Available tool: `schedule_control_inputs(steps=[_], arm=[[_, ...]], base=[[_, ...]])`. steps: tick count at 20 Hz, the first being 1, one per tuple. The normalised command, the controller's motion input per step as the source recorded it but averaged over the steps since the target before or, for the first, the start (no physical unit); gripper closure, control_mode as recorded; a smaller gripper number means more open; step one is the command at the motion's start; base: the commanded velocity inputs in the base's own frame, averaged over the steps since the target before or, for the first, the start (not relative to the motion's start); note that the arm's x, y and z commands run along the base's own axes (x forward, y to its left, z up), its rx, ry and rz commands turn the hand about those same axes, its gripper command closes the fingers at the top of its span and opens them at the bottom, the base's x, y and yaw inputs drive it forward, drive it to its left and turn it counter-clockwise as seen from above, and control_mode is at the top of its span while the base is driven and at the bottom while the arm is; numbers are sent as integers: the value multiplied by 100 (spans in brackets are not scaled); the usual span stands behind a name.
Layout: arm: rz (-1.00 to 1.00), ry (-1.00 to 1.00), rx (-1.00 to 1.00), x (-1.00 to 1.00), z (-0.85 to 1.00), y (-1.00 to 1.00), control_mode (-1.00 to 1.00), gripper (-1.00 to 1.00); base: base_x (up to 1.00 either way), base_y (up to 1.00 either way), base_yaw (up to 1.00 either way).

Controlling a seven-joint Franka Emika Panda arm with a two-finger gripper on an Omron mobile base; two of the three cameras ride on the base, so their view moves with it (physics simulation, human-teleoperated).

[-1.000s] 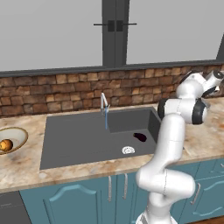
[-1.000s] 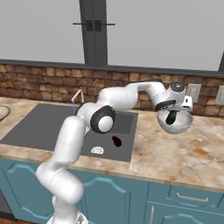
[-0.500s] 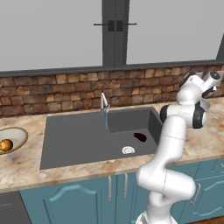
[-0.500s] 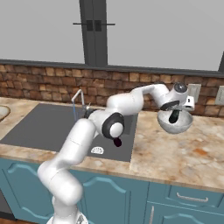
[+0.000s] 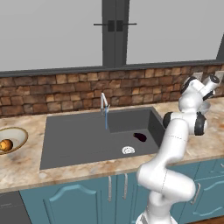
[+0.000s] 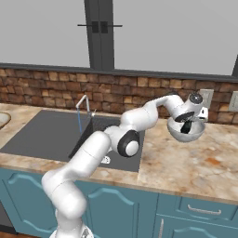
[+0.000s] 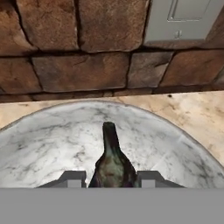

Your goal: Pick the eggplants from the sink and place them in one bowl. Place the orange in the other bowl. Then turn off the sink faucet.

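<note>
Counter by brick wall: gripper [image 7: 111,177] clamped on eggplant [image 7: 111,162], apparently just above speckled bowl [image 7: 52,140]; no legible writing.

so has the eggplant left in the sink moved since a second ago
No. In the left base view the eggplant lies in the same spot on the sink floor, up and right of the drain, as before.

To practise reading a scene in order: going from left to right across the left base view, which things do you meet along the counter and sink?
Orange in the shallow bowl → faucet → drain → eggplant in the sink → robot arm.
</note>
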Motion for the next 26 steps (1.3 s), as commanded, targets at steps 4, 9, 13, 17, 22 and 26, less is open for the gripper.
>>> schedule_control_inputs(steps=[4, 9, 13, 17, 22, 26], arm=[[0, 0, 0, 7, -10, 0, -100, -100], [-4, 1, 0, 0, 0, 2, -100, -100], [-6, 0, 0, 0, 9, 21, -100, -100], [-7, -2, -1, -26, 16, 40, -100, -100], [-6, -15, 0, -75, 3, 39, -100, -100], [-6, -19, 2, -100, 4, 12, -100, -100]], base=[[0, 0, 0], [0, 0, 0], [0, 0, 0], [0, 0, 0], [0, 0, 0], [0, 0, 0]])
